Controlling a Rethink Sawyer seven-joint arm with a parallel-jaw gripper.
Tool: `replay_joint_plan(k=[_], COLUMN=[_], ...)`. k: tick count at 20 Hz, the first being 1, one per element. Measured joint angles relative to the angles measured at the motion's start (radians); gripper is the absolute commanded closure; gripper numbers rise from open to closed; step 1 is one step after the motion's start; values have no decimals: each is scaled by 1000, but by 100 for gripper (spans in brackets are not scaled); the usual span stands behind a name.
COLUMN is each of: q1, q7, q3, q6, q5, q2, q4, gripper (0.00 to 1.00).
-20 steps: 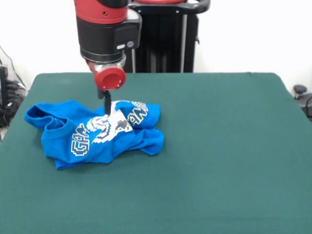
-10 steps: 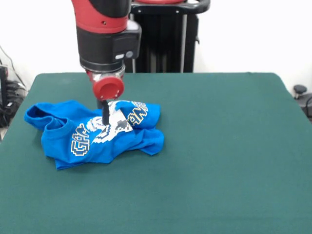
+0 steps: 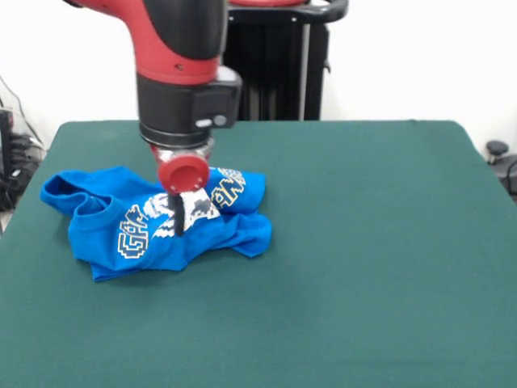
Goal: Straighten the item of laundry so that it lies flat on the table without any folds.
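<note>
Reaching: my gripper (image 3: 178,224) is coming down over the crumpled blue T-shirt (image 3: 153,222), tips above the white print near its middle
Jaws: narrow, dark; I cannot tell whether they are parted or pinching cloth
Shirt: bunched on the green table (image 3: 363,242), long axis across it, collar end at the left in the front view

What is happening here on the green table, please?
A red and black robot arm is working on a crumpled blue T-shirt that lies on the table, toward the left side in the front view. Its gripper is coming down over the middle of the shirt, above the white print. I cannot tell whether it is open or gripping the cloth. The shirt is bunched up with several folds, so it is not yet flat.
</note>
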Motion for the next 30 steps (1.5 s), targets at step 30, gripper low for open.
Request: replay_joint_plan(k=[30], q1=[260], q7=[0], q3=[-200], q6=[33], q5=[211], q2=[100], q4=[5], gripper=[0])
